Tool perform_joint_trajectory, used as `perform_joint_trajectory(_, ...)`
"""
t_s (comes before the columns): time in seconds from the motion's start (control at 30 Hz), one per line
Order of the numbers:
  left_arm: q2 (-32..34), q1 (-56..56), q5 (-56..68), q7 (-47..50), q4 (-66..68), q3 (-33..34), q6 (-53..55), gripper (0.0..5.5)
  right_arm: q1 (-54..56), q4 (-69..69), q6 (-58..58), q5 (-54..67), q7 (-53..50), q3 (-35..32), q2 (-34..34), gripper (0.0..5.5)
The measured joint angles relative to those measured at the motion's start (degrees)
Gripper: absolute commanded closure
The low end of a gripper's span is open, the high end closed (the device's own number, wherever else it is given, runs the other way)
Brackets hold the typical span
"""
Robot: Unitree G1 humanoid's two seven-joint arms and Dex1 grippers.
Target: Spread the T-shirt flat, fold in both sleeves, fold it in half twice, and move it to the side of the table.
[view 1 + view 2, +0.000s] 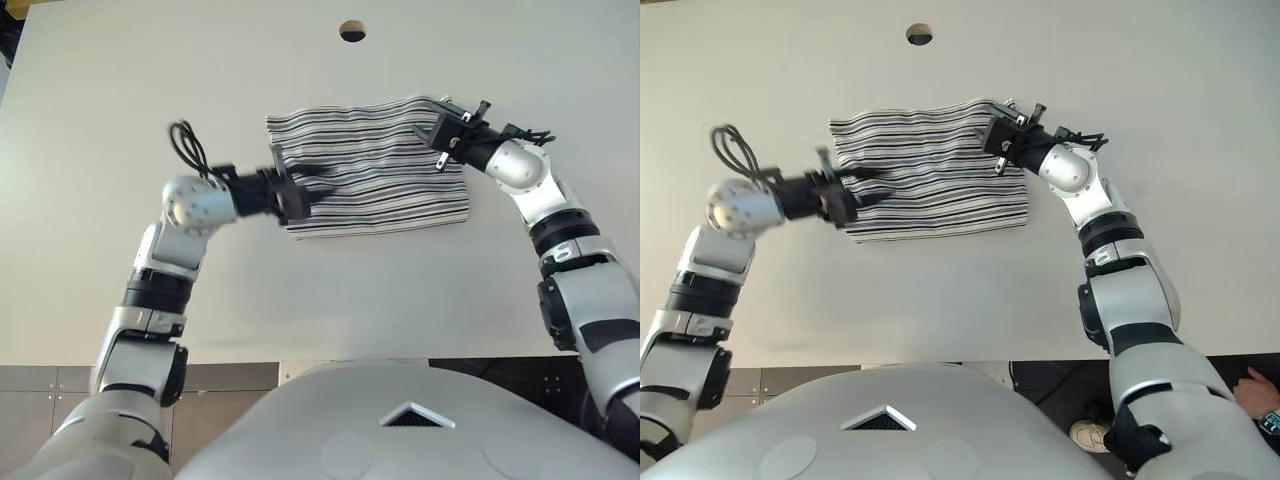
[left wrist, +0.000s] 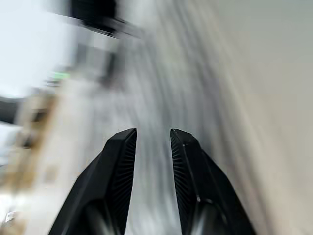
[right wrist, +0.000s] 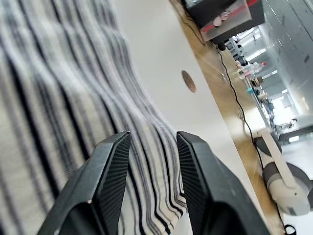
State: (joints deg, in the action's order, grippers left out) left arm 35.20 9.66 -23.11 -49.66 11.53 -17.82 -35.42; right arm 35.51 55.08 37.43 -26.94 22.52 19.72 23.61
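A black-and-white striped T-shirt (image 1: 385, 175) lies folded into a rough rectangle on the white table (image 1: 120, 80), its top surface rippled. My left gripper (image 1: 314, 190) is at the shirt's left edge, low over the cloth, with its fingers (image 2: 122, 161) apart; the left wrist view is blurred and shows nothing clearly held between them. At the shirt's far right corner my right gripper (image 1: 432, 145) hovers just above the striped cloth (image 3: 58, 98). Its fingers (image 3: 110, 176) stand open with nothing between them.
A round cable hole (image 1: 352, 31) sits in the table beyond the shirt. Bare tabletop surrounds the shirt to the left, right and front. The table's near edge (image 1: 250, 362) runs just ahead of me.
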Motion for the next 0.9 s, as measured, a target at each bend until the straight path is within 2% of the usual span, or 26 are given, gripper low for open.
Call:
perform_joint_trajectory(0.17,2.83,1.00,-9.37,3.19,-4.35,-2.72,1.27,4.22,-2.56,-7.61,-0.57,-2.13,5.25,3.82,2.61,3.76)
perform_joint_trajectory(0.23,3.27,2.83,-13.46,5.77,-4.25,-4.18,1.40,4.22,-5.39,-14.58,-1.37,-1.78,10.56,4.85,5.30,3.76)
perform_joint_trajectory(0.37,4.26,12.11,-25.98,17.23,4.67,-8.45,-0.95,4.22,-11.09,-30.36,-3.92,2.67,22.95,7.27,10.28,3.76)
perform_joint_trajectory(0.43,6.29,17.92,-34.48,26.62,10.59,-11.29,-3.65,4.22,-14.36,-37.90,-5.62,6.39,27.96,9.02,10.83,3.76)
perform_joint_trajectory(0.53,6.18,22.19,-40.86,36.42,13.29,-14.86,-5.91,4.22,-18.12,-44.90,-7.79,10.46,31.10,11.87,8.75,3.76)
perform_joint_trajectory(0.63,5.96,23.10,-45.65,44.46,13.21,-17.68,-7.22,4.22,-19.41,-45.58,-10.11,11.15,28.80,12.76,3.56,3.76)
perform_joint_trajectory(0.8,7.96,24.70,-48.45,53.61,12.78,-18.22,-7.19,4.22,-18.55,-45.85,-12.50,12.62,24.70,7.42,3.05,3.76)
perform_joint_trajectory(0.9,10.21,23.56,-39.57,56.44,7.47,-12.00,-8.48,4.22,-19.10,-48.91,-16.43,23.07,24.77,-1.06,5.00,3.76)
